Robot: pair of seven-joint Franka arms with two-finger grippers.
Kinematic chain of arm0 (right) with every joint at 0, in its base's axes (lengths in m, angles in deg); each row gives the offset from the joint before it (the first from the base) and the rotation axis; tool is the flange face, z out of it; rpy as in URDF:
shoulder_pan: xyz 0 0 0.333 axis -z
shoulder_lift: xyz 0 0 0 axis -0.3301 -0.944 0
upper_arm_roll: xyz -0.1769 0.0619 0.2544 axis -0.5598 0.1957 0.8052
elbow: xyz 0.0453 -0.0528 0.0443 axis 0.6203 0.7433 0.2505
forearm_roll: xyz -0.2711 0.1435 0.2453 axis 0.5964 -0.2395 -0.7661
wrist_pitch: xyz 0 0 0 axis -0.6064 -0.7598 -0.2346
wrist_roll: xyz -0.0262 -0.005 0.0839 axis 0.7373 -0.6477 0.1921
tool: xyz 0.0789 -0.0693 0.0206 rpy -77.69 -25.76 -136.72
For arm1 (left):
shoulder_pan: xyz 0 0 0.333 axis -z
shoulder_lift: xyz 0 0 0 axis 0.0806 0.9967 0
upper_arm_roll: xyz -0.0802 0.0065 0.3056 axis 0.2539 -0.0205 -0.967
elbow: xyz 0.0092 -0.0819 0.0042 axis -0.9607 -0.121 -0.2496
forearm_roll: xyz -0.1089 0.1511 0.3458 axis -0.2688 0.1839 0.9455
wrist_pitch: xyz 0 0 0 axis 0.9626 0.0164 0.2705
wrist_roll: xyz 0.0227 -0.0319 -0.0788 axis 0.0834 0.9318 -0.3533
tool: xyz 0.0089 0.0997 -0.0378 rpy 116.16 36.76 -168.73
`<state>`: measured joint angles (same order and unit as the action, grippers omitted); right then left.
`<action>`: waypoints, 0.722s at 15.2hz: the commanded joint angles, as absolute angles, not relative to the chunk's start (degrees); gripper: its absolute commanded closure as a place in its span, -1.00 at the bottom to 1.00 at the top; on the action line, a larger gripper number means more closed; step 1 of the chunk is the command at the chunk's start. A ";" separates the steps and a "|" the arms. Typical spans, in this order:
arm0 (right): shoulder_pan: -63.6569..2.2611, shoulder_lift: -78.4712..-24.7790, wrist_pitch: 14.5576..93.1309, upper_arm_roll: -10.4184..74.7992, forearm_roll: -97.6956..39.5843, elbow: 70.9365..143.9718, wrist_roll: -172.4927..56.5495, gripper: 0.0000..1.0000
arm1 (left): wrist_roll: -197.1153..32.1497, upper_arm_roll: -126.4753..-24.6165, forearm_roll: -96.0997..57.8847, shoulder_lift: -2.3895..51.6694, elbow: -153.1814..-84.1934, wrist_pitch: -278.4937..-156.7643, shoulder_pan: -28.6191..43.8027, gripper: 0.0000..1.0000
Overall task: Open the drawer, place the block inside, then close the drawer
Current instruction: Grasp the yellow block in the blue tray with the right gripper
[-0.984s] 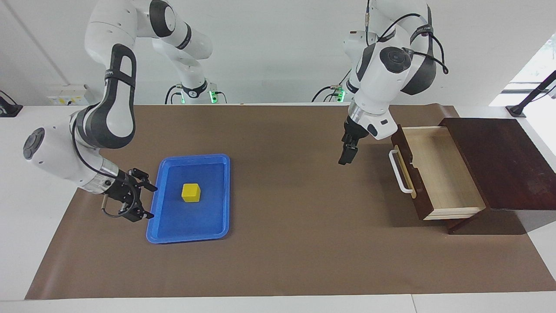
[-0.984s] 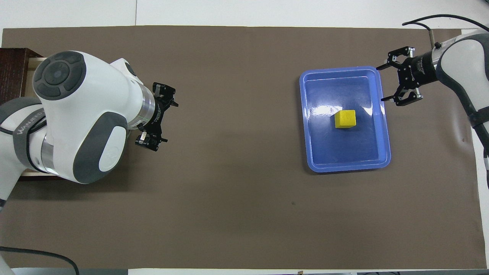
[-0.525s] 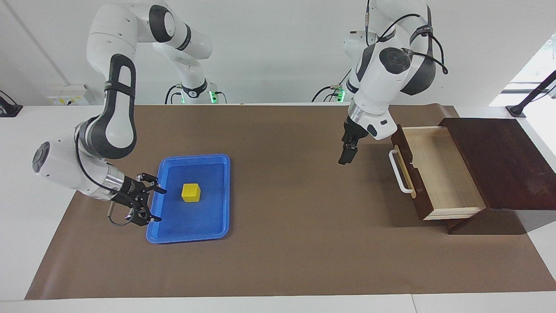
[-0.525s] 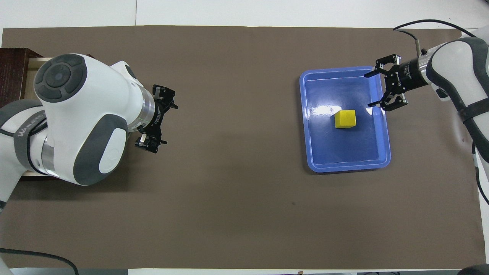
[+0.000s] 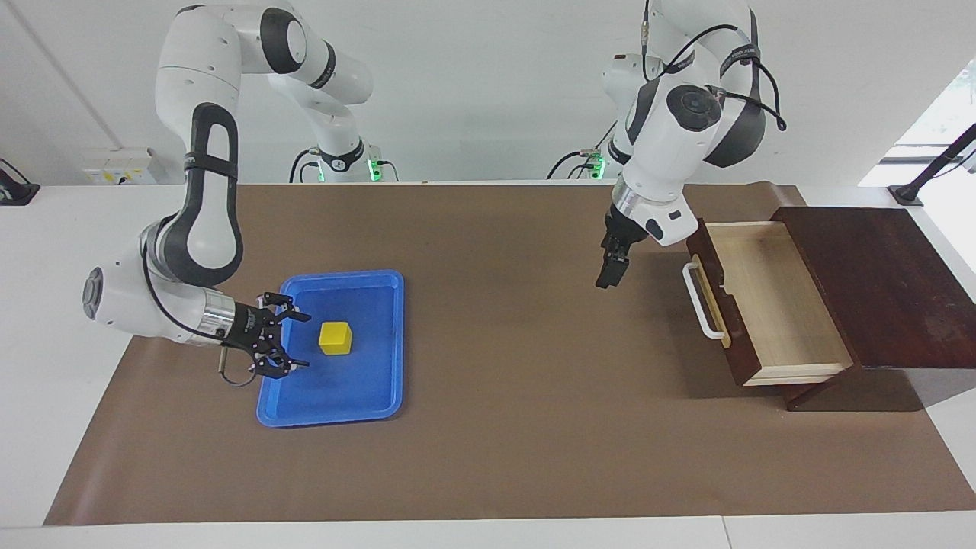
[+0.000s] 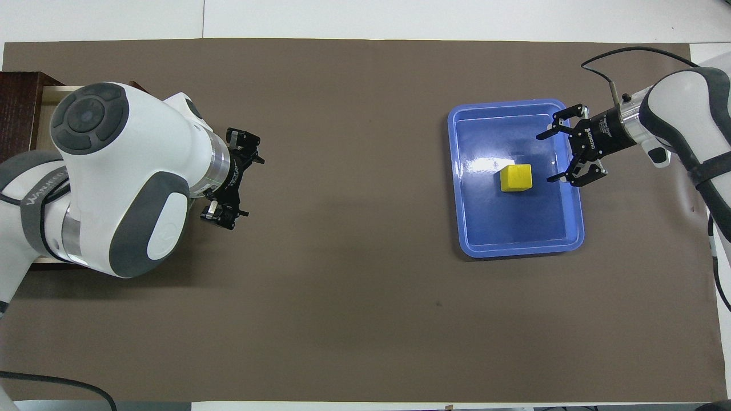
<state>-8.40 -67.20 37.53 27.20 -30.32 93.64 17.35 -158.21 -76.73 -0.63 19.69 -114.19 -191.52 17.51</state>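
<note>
The yellow block (image 5: 335, 338) sits in the blue tray (image 5: 335, 412); it also shows in the overhead view (image 6: 516, 177). My right gripper (image 5: 305, 341) is open and empty, low over the tray's rim (image 6: 514, 251) at the right arm's end, fingers pointing at the block with a small gap to it (image 6: 543, 158). The drawer (image 5: 770, 297) of the dark wooden box (image 5: 877, 282) stands pulled out and empty, white handle (image 5: 700, 301) toward the table's middle. My left gripper (image 5: 608, 271) hangs open and empty above the mat beside the handle (image 6: 251, 187).
A brown mat (image 5: 503, 427) covers the table. In the overhead view the left arm hides most of the drawer; only a strip of pale wood (image 6: 48, 94) and the box's corner (image 6: 17, 108) show.
My right gripper has moved from outside the tray over its rim toward the block, staying open. The left arm has barely moved. Block and drawer are unchanged.
</note>
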 commanded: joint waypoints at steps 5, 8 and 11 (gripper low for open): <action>-9.25 -59.14 48.56 27.27 -35.73 108.19 10.68 -1.00 | -157.92 -77.08 -1.09 17.57 -117.51 -193.50 17.52 -1.00; -9.17 -58.52 49.01 27.19 -37.74 110.13 8.92 -1.00 | -157.92 -77.08 -1.09 17.57 -118.12 -193.94 17.08 -1.00; -9.25 -58.26 49.18 27.19 -37.84 111.10 7.43 -1.00 | -157.92 -77.08 -1.09 17.39 -118.64 -194.20 17.08 -1.00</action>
<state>-9.31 -60.22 47.88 27.32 -36.09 108.16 10.15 -158.21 -77.04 -0.63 19.58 -115.60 -192.54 17.35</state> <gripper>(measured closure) 0.000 0.000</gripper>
